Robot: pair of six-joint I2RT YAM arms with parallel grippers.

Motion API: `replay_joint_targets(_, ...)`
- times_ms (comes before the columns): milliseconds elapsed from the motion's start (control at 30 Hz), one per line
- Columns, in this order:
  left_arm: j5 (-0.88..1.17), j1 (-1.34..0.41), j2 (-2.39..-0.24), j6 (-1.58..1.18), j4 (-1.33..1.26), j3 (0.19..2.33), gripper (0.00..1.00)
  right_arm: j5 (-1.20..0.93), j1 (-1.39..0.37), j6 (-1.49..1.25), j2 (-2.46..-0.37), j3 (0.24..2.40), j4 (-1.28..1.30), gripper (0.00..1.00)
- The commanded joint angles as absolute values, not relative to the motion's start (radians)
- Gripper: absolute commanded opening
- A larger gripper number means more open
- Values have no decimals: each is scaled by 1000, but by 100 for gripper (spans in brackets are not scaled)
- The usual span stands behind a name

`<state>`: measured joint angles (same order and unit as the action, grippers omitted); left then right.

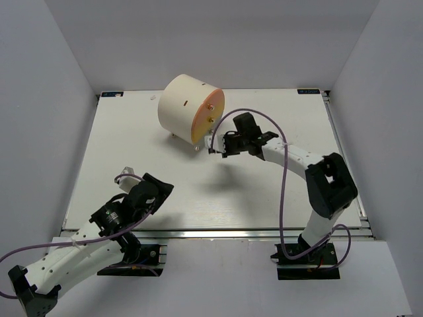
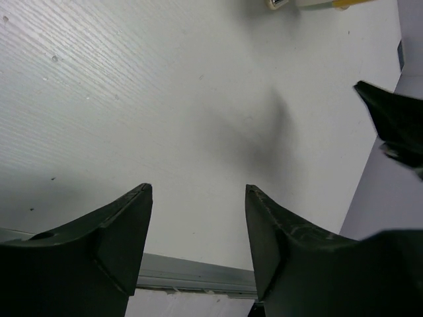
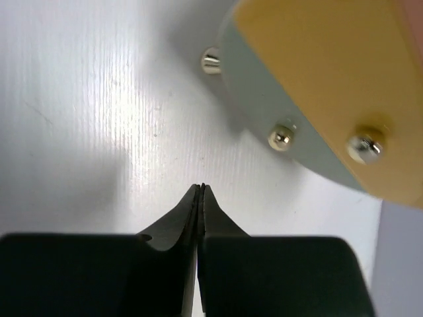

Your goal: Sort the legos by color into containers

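Two hands: the left hand point(image 2: 198, 191) gaped wide near the front edge, and the right hand point(image 3: 200, 188) was pinched closed.
Room: the hands were well apart on the white ribbed bench point(image 1: 132, 152), walled on three sides.
Containers: the cream cylindrical drum cabinet point(image 1: 182, 102) stood far-centre.
Fronts: the smooth orange drawer point(image 3: 324, 66) and the olive-grey drawer point(image 3: 251, 86) bore round brass knobs point(image 3: 281, 137), just beyond the right fingertips.

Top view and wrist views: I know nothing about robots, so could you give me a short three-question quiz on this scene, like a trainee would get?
1. True or false: the right gripper is shut with nothing between its fingers.
2. Which gripper is nearer the drum cabinet? A: the left. B: the right.
3. Fill the blank: the left gripper is ____, with bare table showing between its fingers.

Key: 1 true; 2 B; 3 open.
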<state>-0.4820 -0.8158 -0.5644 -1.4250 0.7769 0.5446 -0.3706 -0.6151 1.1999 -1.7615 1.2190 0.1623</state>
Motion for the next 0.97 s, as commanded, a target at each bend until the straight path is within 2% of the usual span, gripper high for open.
replay_joint_targets(0, -494, -821, -551, -1396, 744, 532, 66, -385, -592, 702, -1680, 1242, 179, 0)
replay_joint_targets(33, -488, -821, -548, -1382, 729, 529, 54, -344, -586, 598, -1674, 1287, 192, 0)
replay_joint_targets(67, -483, -821, -545, -1350, 691, 523, 29, -335, -574, 501, -1675, 1314, 222, 0)
replay_joint_targets(100, -480, -821, -529, -1327, 671, 522, 13, -316, -562, 325, -1678, 1348, 298, 0)
replay_joint_targets(133, -474, -821, -525, -1310, 637, 517, 0, -322, -552, 260, -1692, 1418, 345, 0)
replay_joint_targets(167, -472, -821, -517, -1293, 621, 514, 0, -342, -545, 214, -1700, 1449, 392, 0)
replay_joint_targets(233, -462, -821, -502, -1260, 583, 508, 0, -423, -529, 132, -1709, 1502, 512, 10)
replay_joint_targets(267, -454, -821, -502, -1231, 557, 508, 8, -443, -525, 118, -1710, 1541, 546, 13)
replay_joint_targets(300, -450, -821, -499, -1217, 548, 509, 19, -471, -522, 101, -1709, 1549, 563, 21)
replay_joint_targets(333, -443, -821, -502, -1204, 528, 511, 50, -510, -511, 86, -1698, 1552, 572, 23)
replay_joint_targets(433, -422, -821, -535, -1143, 496, 537, 76, -529, -499, 87, -1634, 1540, 560, 30)
replay_joint_targets(467, -405, -821, -548, -1105, 488, 548, 77, -525, -491, 89, -1615, 1534, 537, 32)
replay_joint_targets(500, -396, -821, -563, -1082, 480, 570, 78, -512, -486, 87, -1600, 1502, 514, 40)
replay_joint_targets(533, -387, -821, -577, -1062, 471, 584, 78, -497, -482, 86, -1579, 1485, 488, 42)
replay_joint_targets(567, -379, -821, -609, -1028, 456, 597, 78, -483, -474, 78, -1542, 1470, 447, 54)
replay_joint_targets(600, -362, -821, -623, -1008, 450, 607, 78, -470, -474, 78, -1525, 1441, 428, 75)
replay_joint_targets(633, -354, -821, -636, -993, 440, 626, 78, -436, -469, 78, -1510, 1430, 411, 85)
replay_joint_targets(667, -344, -821, -661, -964, 422, 633, 79, -420, -465, 78, -1484, 1422, 397, 89)
replay_joint_targets(933, -284, -821, -729, -839, 327, 687, 79, -318, -456, 60, -1404, 1371, 356, 89)
